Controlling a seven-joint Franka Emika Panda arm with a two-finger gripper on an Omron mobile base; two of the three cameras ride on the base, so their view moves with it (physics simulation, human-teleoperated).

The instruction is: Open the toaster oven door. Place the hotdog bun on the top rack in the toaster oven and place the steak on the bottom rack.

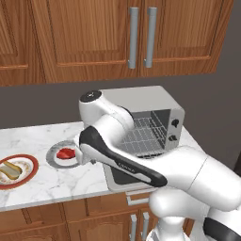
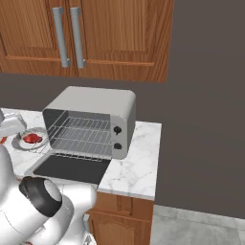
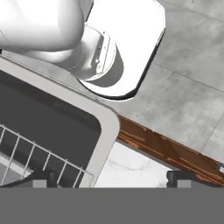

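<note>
Gripper wide; steak on plate.

toaster oven sits on the counter under the wall cabinets, its door lying open flat in front, racks inside; left of it a plate with steak, farther left a plate with hotdog bun.

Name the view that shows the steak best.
The left base view: the steak lies red and whole on its grey plate beside the toaster oven. The right base view shows it small, far left.
</note>
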